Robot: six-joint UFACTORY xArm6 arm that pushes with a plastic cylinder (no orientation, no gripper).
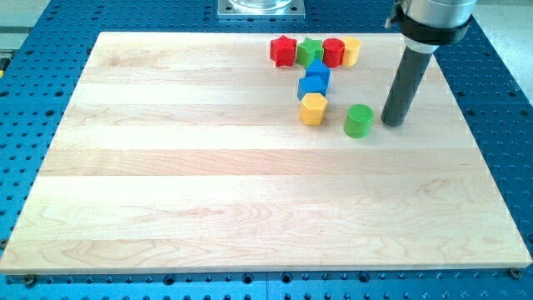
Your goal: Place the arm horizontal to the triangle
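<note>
My tip [392, 122] rests on the wooden board [208, 192] at the view's right, just right of a green cylinder [359, 121], close to it but apart. Left of that cylinder sits a yellow hexagonal block [313, 109]. Above it are two blue blocks touching each other [315, 81]; their shapes are hard to make out and one may be the triangle. Along the top runs a row: a red star [283, 51], a green star [311, 52], a red cylinder [334, 52] and a yellow block [351, 51].
The board lies on a blue perforated table [500, 100]. A metal mount [261, 7] stands at the top edge. The arm's grey wrist [433, 18] hangs over the board's top right corner.
</note>
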